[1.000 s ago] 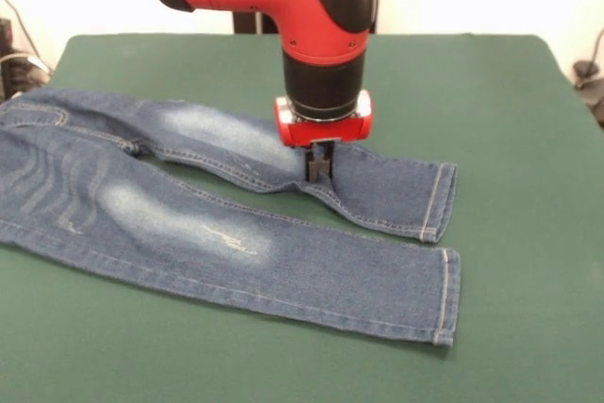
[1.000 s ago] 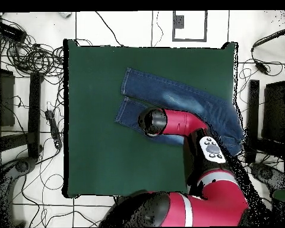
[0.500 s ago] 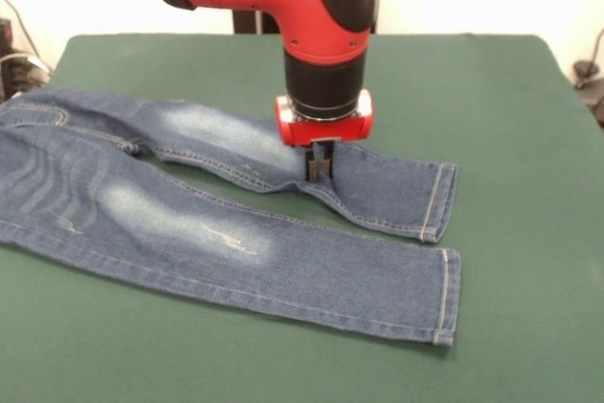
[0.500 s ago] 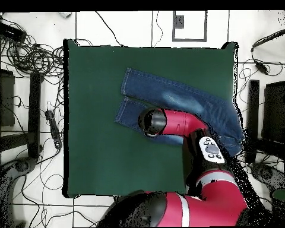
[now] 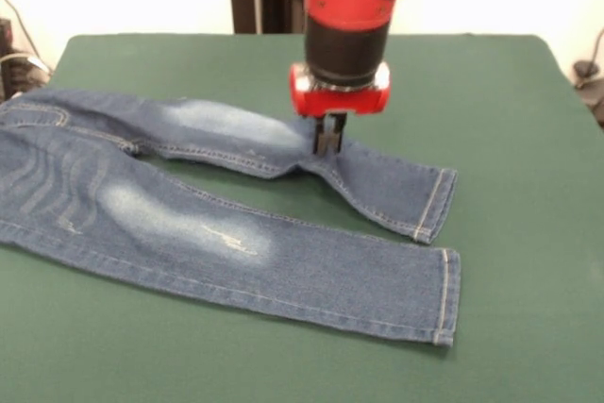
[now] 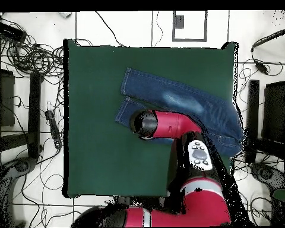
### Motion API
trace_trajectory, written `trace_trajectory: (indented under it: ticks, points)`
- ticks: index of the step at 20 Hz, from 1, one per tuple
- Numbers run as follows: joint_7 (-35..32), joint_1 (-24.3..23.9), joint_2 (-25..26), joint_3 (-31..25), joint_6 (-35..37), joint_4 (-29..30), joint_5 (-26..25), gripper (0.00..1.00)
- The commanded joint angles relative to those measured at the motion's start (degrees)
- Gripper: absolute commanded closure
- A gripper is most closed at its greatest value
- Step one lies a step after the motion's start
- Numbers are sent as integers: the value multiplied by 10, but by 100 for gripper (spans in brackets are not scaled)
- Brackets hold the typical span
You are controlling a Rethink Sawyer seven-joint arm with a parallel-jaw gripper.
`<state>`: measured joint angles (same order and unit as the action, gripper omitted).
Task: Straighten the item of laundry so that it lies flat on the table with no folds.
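I see the small pair of blue denim jeans (image 5: 189,224) spread on the large dark green felt-topped table (image 5: 528,139), waist at the left edge of my front view and both cuffs pointing right. The nearer leg runs long toward the table's front; the farther leg lies behind it, with a strip of bare table between them. The red and black arm's gripper (image 5: 327,139) is at the farther leg, touching the cloth about midway between knee and cuff. From overhead, the jeans (image 6: 168,92) sit right of the table's (image 6: 97,119) centre, the arm (image 6: 168,124) crossing over them.
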<state>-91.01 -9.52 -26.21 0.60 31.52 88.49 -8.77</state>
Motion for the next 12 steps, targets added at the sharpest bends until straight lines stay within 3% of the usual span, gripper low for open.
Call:
trace_trajectory:
  ticks: [1,6,12]
  points:
    - [-210,66,-50,19,87,70,78,100]
    - [-230,73,-61,5,58,130,126,100]
    - [-238,59,-36,-46,-50,197,172,100]
